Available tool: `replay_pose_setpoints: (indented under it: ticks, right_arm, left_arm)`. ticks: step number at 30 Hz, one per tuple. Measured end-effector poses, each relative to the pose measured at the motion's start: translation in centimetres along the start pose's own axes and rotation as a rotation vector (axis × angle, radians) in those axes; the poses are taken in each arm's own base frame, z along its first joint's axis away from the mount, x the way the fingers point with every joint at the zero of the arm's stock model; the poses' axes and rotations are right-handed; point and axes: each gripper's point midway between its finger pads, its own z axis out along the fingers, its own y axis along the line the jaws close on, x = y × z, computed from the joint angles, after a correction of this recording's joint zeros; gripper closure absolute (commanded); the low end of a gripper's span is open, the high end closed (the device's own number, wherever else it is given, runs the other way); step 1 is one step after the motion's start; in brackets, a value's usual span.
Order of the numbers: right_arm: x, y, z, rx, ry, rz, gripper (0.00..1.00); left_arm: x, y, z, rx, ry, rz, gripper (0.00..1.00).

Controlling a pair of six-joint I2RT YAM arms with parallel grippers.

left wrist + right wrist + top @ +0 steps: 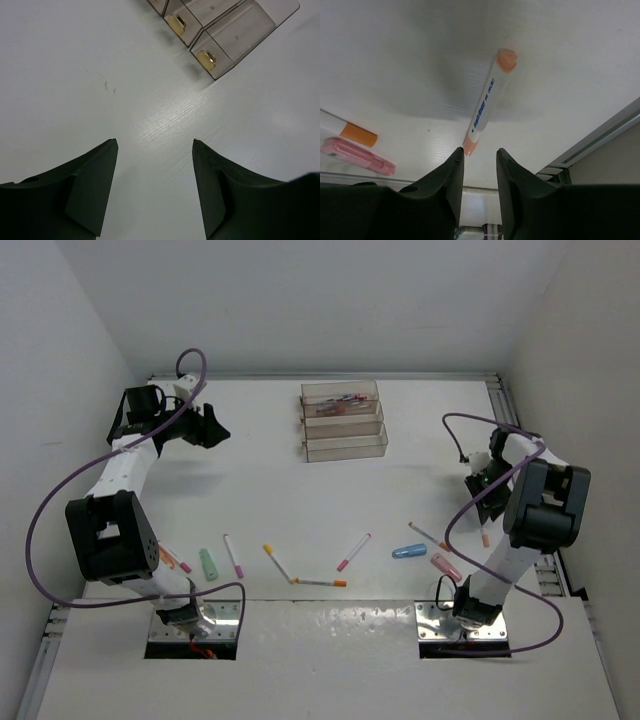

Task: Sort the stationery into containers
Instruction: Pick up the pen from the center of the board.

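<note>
**A:** How wide is the right gripper (479, 152)?

**B:** Its jaws are parted only a little and clamp nothing. The white marker with pale orange ends (487, 102) lies flat on the white table (395, 75), its near tip right at one fingertip. I cannot tell whether they touch.

**A:** And the left gripper (155, 142)?

**B:** Spread wide with nothing between, above the table near the three clear plastic stepped trays (240, 35).

White table (250, 490) inside plain white walls (320, 300), metal rail (497, 392) along the right edge.
</note>
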Motion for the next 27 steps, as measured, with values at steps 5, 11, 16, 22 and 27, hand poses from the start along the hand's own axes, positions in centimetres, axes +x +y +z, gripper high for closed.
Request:
replay_pose_setpoints:
  ticks: [5,11,16,22,27]
  right_arm:
    - [-0.4,-0.2,1.2,-0.003,0.003,0.001,0.69]
    - [-0.5,0.0,2.5,-0.025,0.024,0.013,0.71]
    - [-0.8,0.0,3.5,-0.031,0.042,0.053,0.79]
    - [-1.2,0.0,3.4,-0.005,0.044,0.087,0.96]
    - [-2.8,0.8,2.9,-0.009,0.015,0.119,1.00]
  left_arm:
    - [0.0,0.0,0.0,-0.003,0.002,-0.011,0.33]
    - [0.1,0.1,0.0,-0.010,0.004,-0.019,0.33]
    - [0.2,0.3,0.0,-0.022,0.009,-0.023,0.33]
    - [0.4,0.5,-0.1,-0.040,0.018,-0.030,0.33]
    - [0.4,0.7,-0.2,-0.050,0.020,-0.029,0.33]
